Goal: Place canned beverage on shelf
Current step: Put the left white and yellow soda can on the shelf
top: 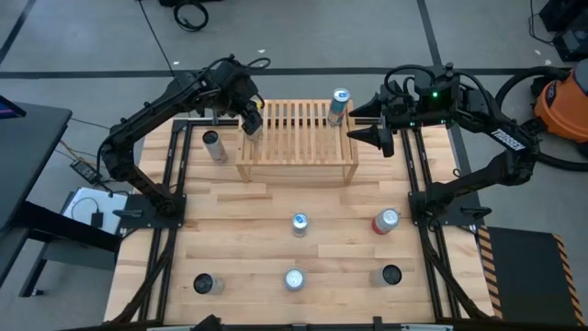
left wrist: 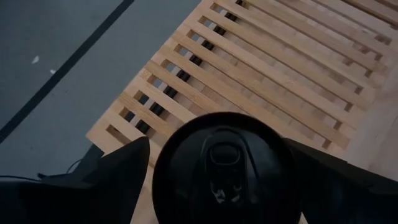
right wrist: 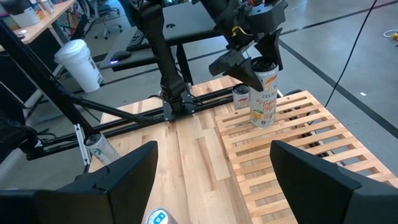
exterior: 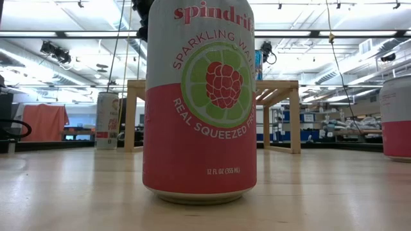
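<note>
White can stands upright on shelf, left pincer gripping it.

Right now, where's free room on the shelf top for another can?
Free: the middle slats of the shelf, between the can held by the left gripper at its left end and the blue-topped can at its back right corner. The open right gripper crowds the right edge.

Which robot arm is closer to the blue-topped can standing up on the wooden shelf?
The right. The right gripper hangs open just beside the blue-topped can at the shelf's end; the left gripper holds another can at the opposite end.
</note>
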{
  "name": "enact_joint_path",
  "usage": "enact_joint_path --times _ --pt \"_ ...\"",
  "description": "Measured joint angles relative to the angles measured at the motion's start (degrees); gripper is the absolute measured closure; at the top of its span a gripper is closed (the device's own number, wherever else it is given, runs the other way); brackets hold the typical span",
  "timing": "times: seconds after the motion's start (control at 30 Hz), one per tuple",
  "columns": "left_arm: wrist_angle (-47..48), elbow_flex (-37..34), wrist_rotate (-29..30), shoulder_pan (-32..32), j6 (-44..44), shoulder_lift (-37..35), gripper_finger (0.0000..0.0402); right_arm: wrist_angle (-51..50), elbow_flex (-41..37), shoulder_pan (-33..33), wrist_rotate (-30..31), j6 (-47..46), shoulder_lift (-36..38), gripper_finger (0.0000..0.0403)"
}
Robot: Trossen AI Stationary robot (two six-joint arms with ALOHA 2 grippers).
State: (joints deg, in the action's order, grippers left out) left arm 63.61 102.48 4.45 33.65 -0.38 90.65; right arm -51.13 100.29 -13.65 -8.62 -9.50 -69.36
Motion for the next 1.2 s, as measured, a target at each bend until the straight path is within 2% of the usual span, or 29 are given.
enact_joint_path --times 0.47,0.67,0.93,1.2 --pt "-6.61 1.04 -0.08 -0.11 -2.98 -0.95 0.0044 -0.02 0.00 0.00 -0.11 0.00 0.00 0.0082" --pt "-6.43 7.13 -0.18 -1.56 -1.97 -1.07 0.0044 -0.02 0.00 -0.02 -0.11 0.54 0.00 0.0082" --pt "-4.92 15.48 -0.29 -7.43 5.48 -1.07 0.0044 0.31 0.00 0.00 -1.91 0.95 -0.19 0.0082" --pt "3.31 24.53 -0.22 -8.83 5.91 -1.07 0.0044 12.24 0.00 0.00 -2.02 0.13 -3.31 0.0082"
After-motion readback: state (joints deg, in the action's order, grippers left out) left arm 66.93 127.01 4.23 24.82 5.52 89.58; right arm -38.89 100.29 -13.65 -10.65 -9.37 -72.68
